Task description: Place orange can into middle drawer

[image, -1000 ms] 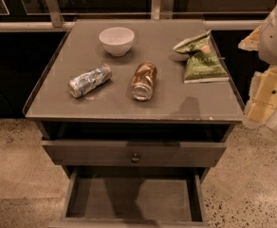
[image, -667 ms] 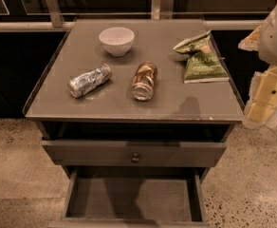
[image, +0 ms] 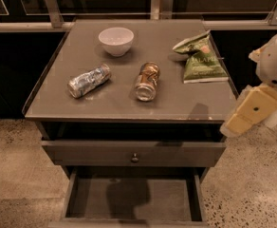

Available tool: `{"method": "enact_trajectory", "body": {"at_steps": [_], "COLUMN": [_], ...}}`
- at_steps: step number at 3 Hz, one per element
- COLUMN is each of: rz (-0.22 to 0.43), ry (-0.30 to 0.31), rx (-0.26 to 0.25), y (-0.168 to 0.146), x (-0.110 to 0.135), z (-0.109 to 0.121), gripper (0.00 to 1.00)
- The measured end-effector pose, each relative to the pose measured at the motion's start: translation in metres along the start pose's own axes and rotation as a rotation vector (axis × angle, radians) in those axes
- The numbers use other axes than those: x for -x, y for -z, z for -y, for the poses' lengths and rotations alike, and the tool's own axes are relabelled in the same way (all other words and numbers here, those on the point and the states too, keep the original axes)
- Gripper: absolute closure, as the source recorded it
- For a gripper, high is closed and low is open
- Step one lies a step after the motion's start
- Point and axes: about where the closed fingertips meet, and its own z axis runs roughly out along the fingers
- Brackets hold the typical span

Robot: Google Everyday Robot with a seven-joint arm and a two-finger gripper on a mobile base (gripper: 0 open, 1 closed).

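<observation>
Camera view, single frame. We log the worktop (image: 186,101) of a grey-brown cabinet, seen from the front and above.

The orange can (image: 145,82) lies on its side near the middle of the worktop, a little toward the front edge, with one silver end facing the front. Nothing touches it. It is on the worktop, not in any drawer.

The silver-blue can (image: 88,80) also lies on its side, toward the left edge and clearly apart from the orange can. A white bowl (image: 115,41) stands upright near the back edge, left of centre. A green chip bag (image: 199,58) lies flat by the right edge, toward the back right corner.

Below the front edge we note a shut drawer front with a small dark knob (image: 134,157). Under it the middle drawer (image: 171,198) is pulled out. Its flat floor carries only a shadow.

The gripper (image: 246,113) hangs off the worktop, beyond the right edge near the front right corner, well above worktop height. It is well apart from the orange can and holds nothing that we can see. It is spread wide.
</observation>
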Motion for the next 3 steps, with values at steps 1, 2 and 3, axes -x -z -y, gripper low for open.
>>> {"method": "enact_trajectory", "body": {"at_steps": [1,2,3], "rz": [0.031,0.031,0.076], "ry": [-0.086,-0.086,-0.182], "rx": [-0.039,-0.040,-0.077], "y": [-0.0093,-0.0091,-0.0176], "x": [0.0032,0.0034,0.0039], "z": [0.0084,0.0085,0.0151], "gripper": [0.00,0.00,0.00]}}
